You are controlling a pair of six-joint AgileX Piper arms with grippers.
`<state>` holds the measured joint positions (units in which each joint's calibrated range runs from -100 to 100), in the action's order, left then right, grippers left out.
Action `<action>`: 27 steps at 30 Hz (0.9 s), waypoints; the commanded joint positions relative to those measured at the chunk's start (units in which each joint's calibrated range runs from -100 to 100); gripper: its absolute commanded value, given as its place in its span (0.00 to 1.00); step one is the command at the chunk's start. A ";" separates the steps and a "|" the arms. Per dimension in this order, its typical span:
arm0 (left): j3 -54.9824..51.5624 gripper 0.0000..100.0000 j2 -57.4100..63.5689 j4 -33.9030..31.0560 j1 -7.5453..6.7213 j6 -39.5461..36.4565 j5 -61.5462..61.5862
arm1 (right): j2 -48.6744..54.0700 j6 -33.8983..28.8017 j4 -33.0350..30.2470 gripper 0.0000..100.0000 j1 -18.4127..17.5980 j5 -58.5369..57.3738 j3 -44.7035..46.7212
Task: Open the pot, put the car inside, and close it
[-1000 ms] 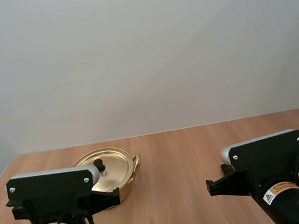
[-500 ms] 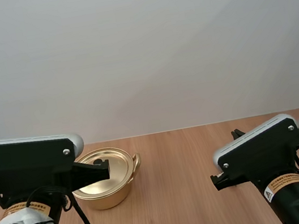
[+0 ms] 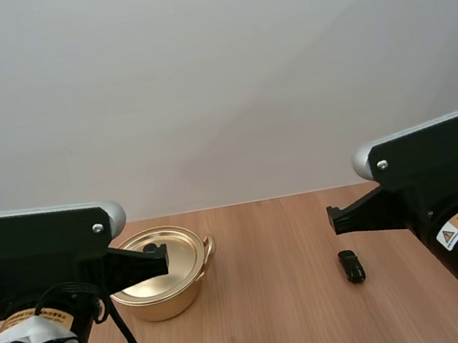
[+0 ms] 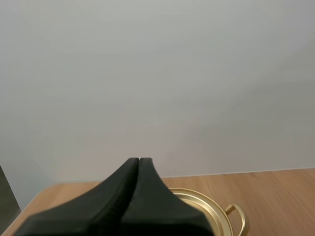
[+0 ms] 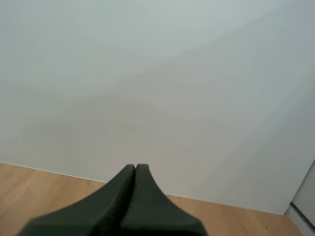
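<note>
The gold pot (image 3: 163,290) stands in the lower left of the high view on the wooden table (image 3: 272,323); its lid (image 3: 181,252) is on, with a black knob (image 3: 150,251) at the middle. The small dark car (image 3: 351,266) lies on the bare wood in the lower right of centre, well apart from the pot.

The left gripper (image 3: 161,259) shows at the lower left of the high view, its tip lying over the lid close by the knob; whether it touches cannot be told. In the left wrist view its fingers (image 4: 139,163) are pressed together as one dark wedge, gripping nothing, with the pot's rim and a side handle (image 4: 236,218) just past them.

The right gripper (image 3: 336,220) sits at the right of the high view, above the car in the frame and apart from it; in the right wrist view its fingers (image 5: 135,168) lie together, nothing between them, with the table's far edge beyond.
</note>
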<state>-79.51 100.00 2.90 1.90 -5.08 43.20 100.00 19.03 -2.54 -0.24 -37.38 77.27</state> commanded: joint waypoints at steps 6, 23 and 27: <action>0.03 0.00 0.00 -0.63 0.02 0.50 3.11 | 0.00 2.64 10.02 0.00 0.92 -10.27 -1.75; 7.25 0.00 -21.26 0.20 0.02 9.13 11.35 | -1.41 6.78 12.13 0.00 0.92 -17.01 -1.87; 14.72 0.00 -34.95 0.20 0.02 11.16 21.01 | -1.41 7.28 12.56 0.00 0.92 -17.20 -1.87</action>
<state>-68.74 79.32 3.04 1.90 5.73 59.14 98.56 26.27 10.04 0.61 -54.59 75.51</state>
